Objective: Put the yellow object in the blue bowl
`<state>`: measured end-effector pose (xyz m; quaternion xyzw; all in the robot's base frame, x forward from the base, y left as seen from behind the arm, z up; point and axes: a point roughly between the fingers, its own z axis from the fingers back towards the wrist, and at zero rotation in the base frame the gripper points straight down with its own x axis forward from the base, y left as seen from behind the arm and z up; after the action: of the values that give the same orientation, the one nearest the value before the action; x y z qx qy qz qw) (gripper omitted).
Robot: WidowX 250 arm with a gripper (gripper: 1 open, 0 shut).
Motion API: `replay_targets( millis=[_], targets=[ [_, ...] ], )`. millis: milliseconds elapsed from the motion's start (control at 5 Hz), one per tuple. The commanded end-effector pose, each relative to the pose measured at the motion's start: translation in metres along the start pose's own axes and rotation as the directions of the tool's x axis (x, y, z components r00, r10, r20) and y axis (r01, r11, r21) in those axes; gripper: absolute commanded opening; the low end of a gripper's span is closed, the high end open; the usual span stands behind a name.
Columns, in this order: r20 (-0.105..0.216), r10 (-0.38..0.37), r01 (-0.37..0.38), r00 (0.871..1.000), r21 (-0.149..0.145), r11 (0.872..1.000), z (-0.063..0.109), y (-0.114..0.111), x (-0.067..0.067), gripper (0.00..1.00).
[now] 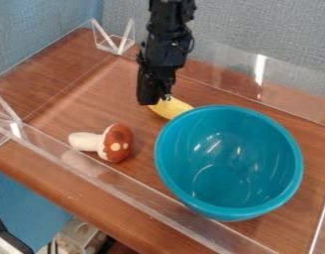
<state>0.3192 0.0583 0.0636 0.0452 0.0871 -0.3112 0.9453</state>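
Observation:
The yellow object is a small curved toy banana lying on the wooden table just left of and behind the blue bowl. The bowl is large, glossy and teal-blue, and it sits at the right front with nothing inside. My gripper points almost straight down, with its black fingers together. The tips are at the banana's left end and hide that end. I cannot tell whether they pinch it. The banana's right end still rests low beside the bowl's rim.
A toy mushroom with a brown-red cap and cream stem lies at the front left. Clear acrylic walls fence the table at the back and along the front edge. A small clear stand sits at the back left.

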Motion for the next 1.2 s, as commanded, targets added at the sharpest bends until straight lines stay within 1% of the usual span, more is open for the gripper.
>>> replay_targets(
  millis=[0,200,400,600,800,1000],
  targets=[
    [0.084,-0.012,0.005,0.996,0.076,0.997,0.044,0.01,-0.006,0.0],
    [0.112,-0.029,0.017,0.993,0.109,0.994,0.067,0.011,-0.014,0.0],
    [0.132,-0.047,0.031,0.99,0.125,0.992,0.078,-0.018,0.006,0.0],
    [0.156,-0.098,0.08,0.983,0.119,0.99,0.075,-0.057,0.037,0.0],
    [0.16,-0.092,0.075,0.983,0.11,0.991,0.063,-0.066,0.042,0.0],
    [0.173,-0.15,0.132,0.973,0.111,0.985,0.053,-0.084,0.041,0.0]
  ],
)
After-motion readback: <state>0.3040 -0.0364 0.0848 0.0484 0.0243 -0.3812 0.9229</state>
